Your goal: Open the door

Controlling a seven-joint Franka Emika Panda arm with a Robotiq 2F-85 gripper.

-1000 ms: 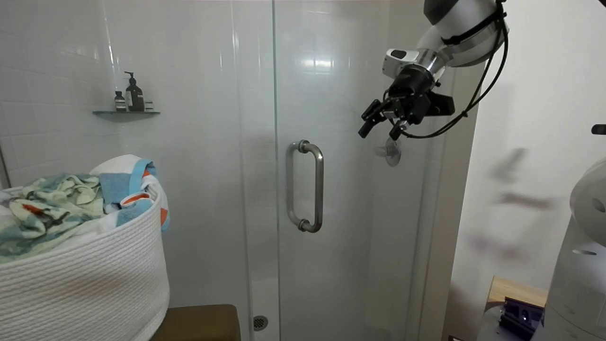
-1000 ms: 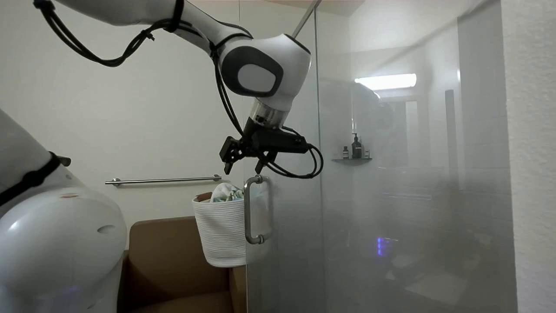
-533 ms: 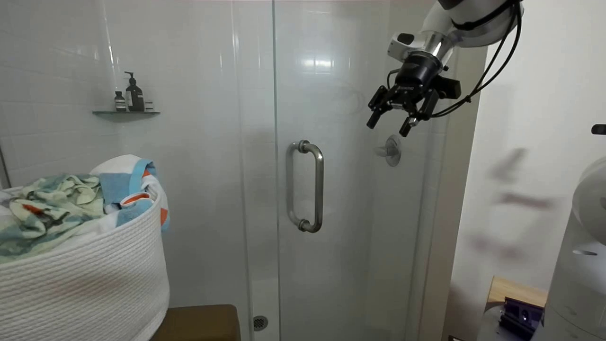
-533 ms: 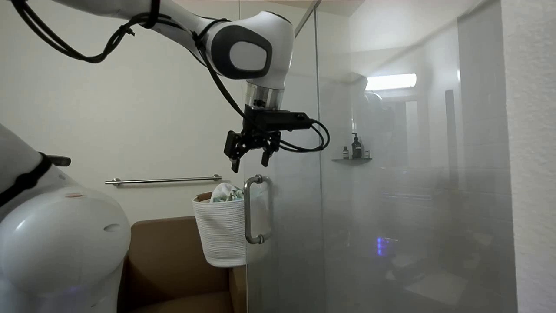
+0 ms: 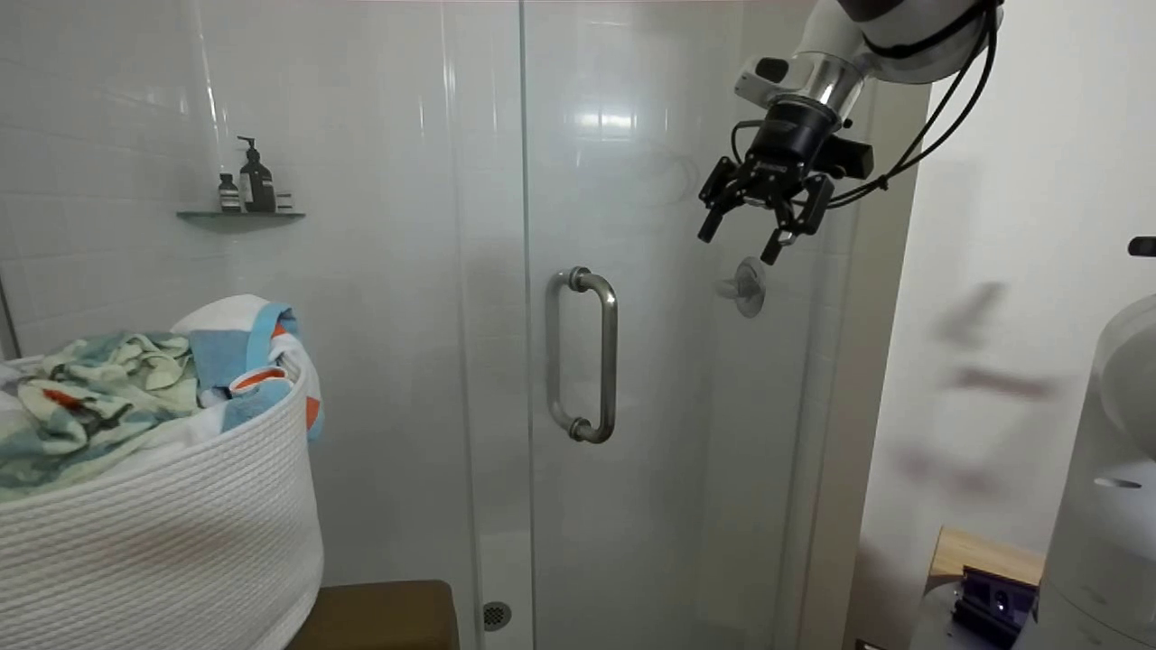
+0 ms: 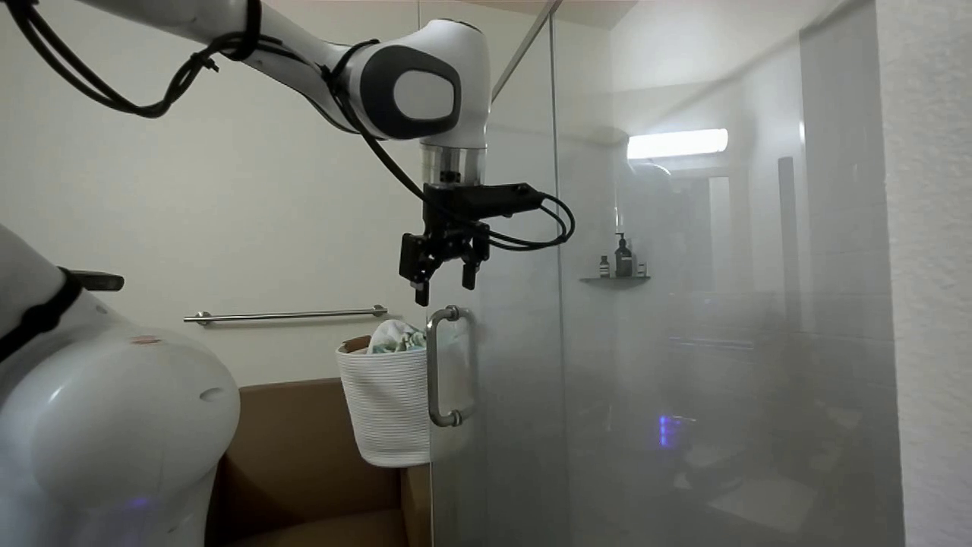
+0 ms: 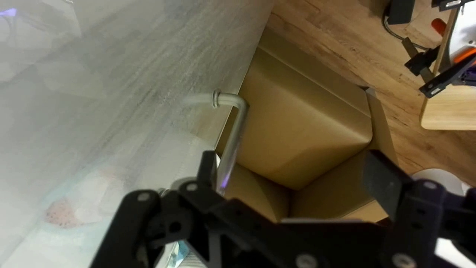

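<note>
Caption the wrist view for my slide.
Robotiq gripper spread open and empty, with the metal bar handle of the glass shower door and a brown armchair beyond.

In an exterior view, a pale wall point(image 6: 213, 190) fills ten o'clock, a brown armchair point(image 6: 315, 448) seven; wrist view, wooden floor point(image 7: 349, 48) at two.

The white arm point(image 6: 472, 83) has a dark joint cap point(image 6: 414, 91), silver collar point(image 6: 453, 163), black cables point(image 6: 148, 111) and screw-studded black gripper point(image 6: 446, 286)

Bright bar-shaped glare point(image 6: 677, 143) on glass shower door point(image 6: 683, 349) in an ext view. Soft shadows point(image 5: 1002, 381) blotch white wall point(image 5: 1039, 181), ext view too. Wrist cam: gripper point(image 7: 290, 167) v dark & blurry.
</note>
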